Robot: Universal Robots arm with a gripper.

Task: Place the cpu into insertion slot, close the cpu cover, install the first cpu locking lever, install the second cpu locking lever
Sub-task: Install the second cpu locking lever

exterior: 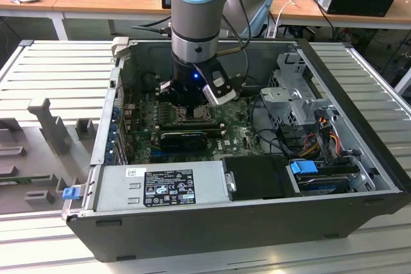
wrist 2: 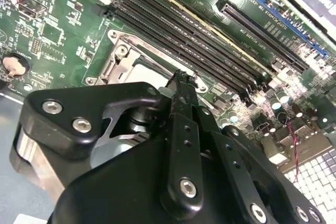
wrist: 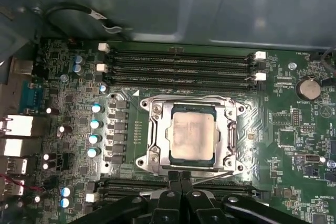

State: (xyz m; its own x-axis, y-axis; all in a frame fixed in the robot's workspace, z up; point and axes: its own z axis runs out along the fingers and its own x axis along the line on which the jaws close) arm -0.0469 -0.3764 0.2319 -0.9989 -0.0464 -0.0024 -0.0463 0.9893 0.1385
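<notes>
An open computer case [exterior: 270, 222] lies on its side on the ribbed grey worktop [exterior: 58, 68], and the robot arm [exterior: 199, 4] reaches straight down into it. At the case's near wall sits the power supply [exterior: 160, 187], with a drive cage [exterior: 295, 94] at the exterior view's right. The green motherboard [wrist: 294, 135] covers the floor of the case, two banks of long black memory slots [wrist: 178, 66] running along it. Beside those slots is the insertion slot [wrist: 155, 153], with the cpu [wrist: 192, 136] lying flat in it, silver face up. The cpu cover [wrist: 229, 129] is down around the chip, framing it. The tool [wrist: 181, 179] hangs just at the socket's edge, its black fingers [wrist 2: 181, 124] pressed together with nothing between them, tips close above the cover's rim.
</notes>
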